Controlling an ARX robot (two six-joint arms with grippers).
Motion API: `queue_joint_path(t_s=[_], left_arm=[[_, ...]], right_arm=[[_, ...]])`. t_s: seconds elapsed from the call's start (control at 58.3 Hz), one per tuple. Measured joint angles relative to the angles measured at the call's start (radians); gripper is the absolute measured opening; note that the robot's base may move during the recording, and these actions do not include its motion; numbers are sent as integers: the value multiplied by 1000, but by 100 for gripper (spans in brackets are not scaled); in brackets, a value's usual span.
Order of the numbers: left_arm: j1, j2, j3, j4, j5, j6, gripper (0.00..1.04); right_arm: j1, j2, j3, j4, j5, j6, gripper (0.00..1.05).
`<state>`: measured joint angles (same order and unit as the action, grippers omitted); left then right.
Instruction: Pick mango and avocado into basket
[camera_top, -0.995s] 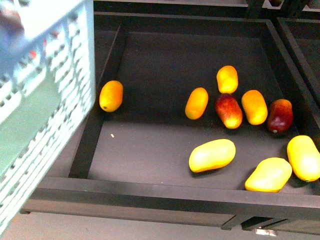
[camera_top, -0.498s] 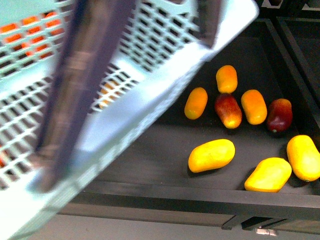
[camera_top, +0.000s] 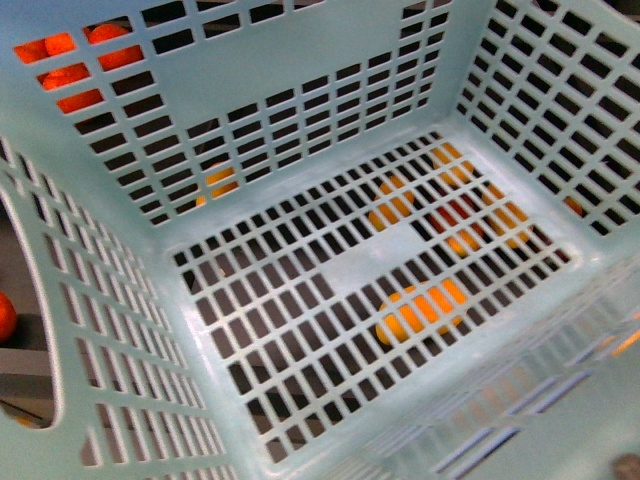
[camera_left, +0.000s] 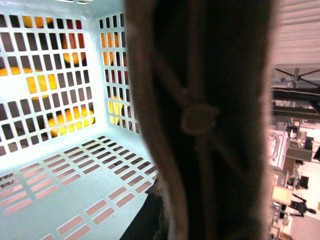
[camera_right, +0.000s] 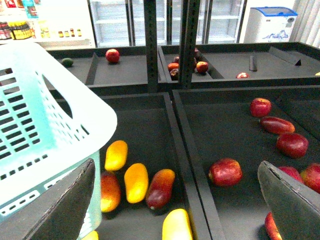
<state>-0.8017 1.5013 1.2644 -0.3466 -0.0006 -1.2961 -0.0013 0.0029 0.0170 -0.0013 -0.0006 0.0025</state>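
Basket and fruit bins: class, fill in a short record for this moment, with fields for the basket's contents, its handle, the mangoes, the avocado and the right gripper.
Basket contents: the basket holds nothing; fruit shows through its slotted floor and sides.
Handle: the handle crosses close before the left wrist camera.
Mangoes: a yellow mango and others lie in the dark bin beside the basket.
Avocado: possibly the small dark green fruit in a far bin; too small to confirm.
Right gripper: the right gripper is open and empty.
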Motion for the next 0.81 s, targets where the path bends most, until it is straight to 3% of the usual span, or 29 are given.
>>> queue_joint_path(t_s=[0.412,0.515,0.618,0.806], left_arm=[[-5,-3,-3,0,-9,0,4],[-5,-3,-3,0,-1,-3,4],[-6,-5,-3,0,-2,0,4],[-6,-5,-3,0,-11,0,4]], right_arm=[[2,6,2,-7,10,10,96],[4,195,126,-300,145,184,96],[-78,357,172,-384,109,297,96],[-334,509,216,-229,-23,293,96]])
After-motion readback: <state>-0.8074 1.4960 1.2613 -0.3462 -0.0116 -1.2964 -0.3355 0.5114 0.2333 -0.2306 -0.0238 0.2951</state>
